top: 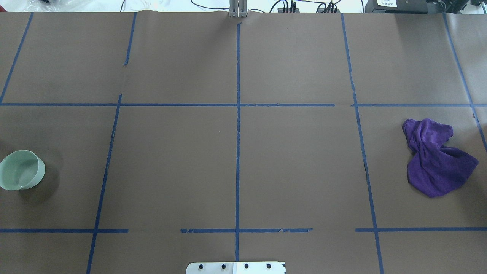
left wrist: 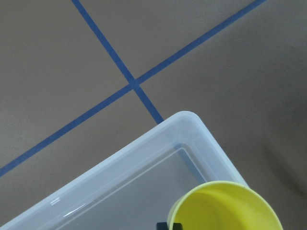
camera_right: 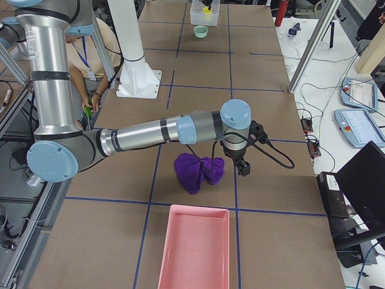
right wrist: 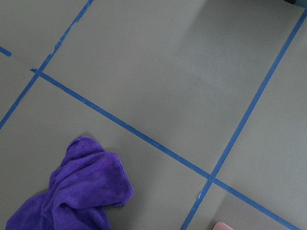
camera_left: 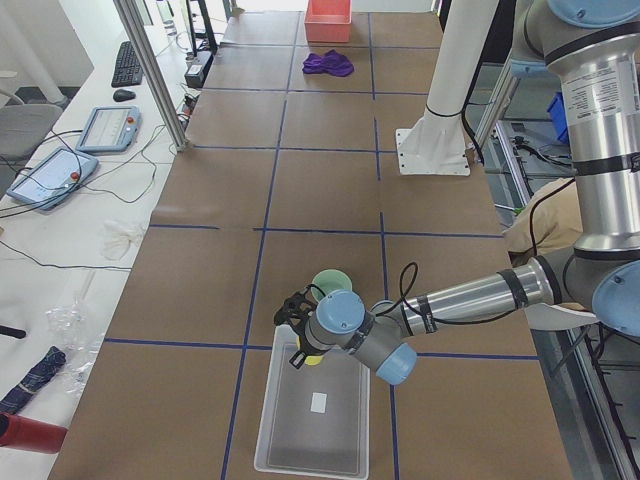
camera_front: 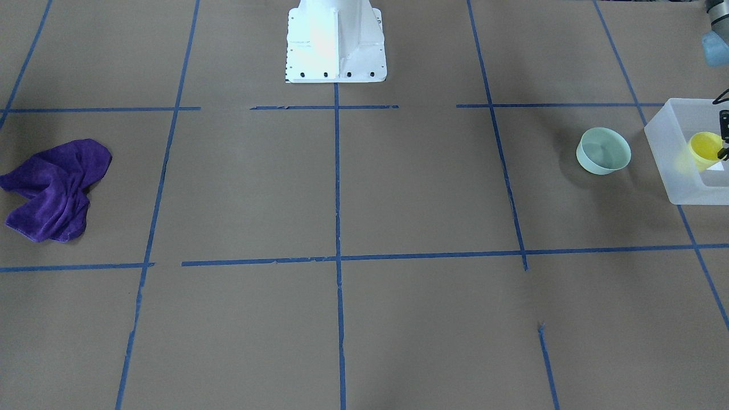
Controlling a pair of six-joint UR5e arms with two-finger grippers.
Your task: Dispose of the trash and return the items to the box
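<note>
Left fingers: clamped on the yellow tapered plastic cup, tilted over a corner of the frosted translucent rectangular plastic box.
Right fingers: open and empty.
Risk: releasing so near the wall, we may drop the cup outside.

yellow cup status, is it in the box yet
Left gripper shut on yellow cup, held tilted over box corner, not released. Right gripper near purple cloth, jaws open. Mint bowl on table beside box.
</note>
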